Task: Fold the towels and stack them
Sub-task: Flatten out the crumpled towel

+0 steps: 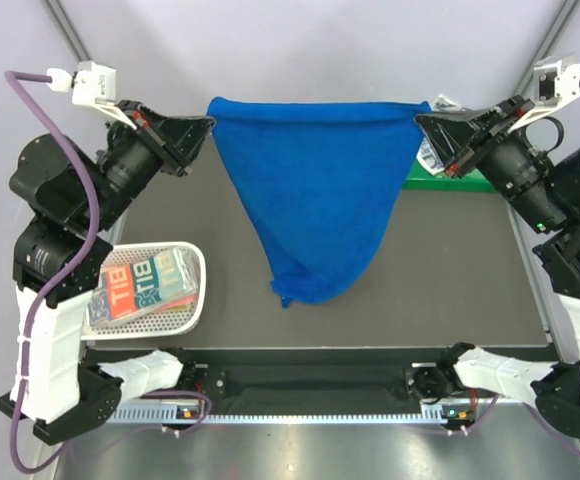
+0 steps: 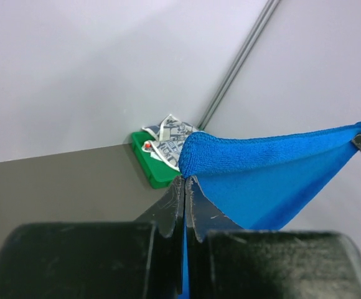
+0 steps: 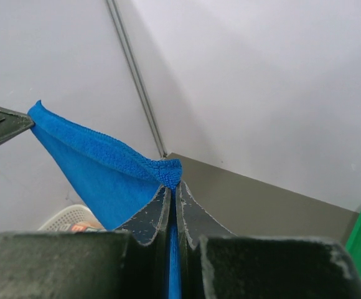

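A royal blue towel hangs stretched in the air between my two grippers, its top edge taut and its lower part drooping to a point over the dark table. My left gripper is shut on the towel's left top corner. My right gripper is shut on the right top corner. A white towel with navy print lies crumpled in the green tray. A grey, teal and orange lettered towel lies folded in the white mesh basket.
The green tray stands at the table's far right corner, behind my right gripper. The mesh basket sits at the near left edge. Grey walls with vertical posts enclose the far side.
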### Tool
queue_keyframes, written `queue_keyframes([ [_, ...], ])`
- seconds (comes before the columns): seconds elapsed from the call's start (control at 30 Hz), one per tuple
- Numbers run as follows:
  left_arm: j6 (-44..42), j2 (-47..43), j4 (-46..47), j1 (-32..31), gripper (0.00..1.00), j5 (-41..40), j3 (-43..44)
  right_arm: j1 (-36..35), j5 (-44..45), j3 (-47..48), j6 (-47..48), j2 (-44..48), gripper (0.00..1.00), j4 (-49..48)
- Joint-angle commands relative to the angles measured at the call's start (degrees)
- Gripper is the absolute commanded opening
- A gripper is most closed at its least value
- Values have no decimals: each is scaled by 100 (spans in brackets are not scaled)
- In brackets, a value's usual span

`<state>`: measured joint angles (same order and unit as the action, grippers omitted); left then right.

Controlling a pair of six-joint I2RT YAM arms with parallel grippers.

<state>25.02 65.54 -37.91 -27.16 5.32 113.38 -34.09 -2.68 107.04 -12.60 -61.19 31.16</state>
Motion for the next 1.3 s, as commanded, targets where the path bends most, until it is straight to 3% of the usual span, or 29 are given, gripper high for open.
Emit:
queue_keyframes([
  [0.0,82,-129,460,9,0,127,237,-54,-154,291,-41,142,0,-83],
  [0.57,363,3,891,9,0,487,957,-46,-215,1002,-50,116,0,75],
  [1.27,417,160,1093,9,0,453,1028,-46,-234,1478,-50,-314,0,84],
])
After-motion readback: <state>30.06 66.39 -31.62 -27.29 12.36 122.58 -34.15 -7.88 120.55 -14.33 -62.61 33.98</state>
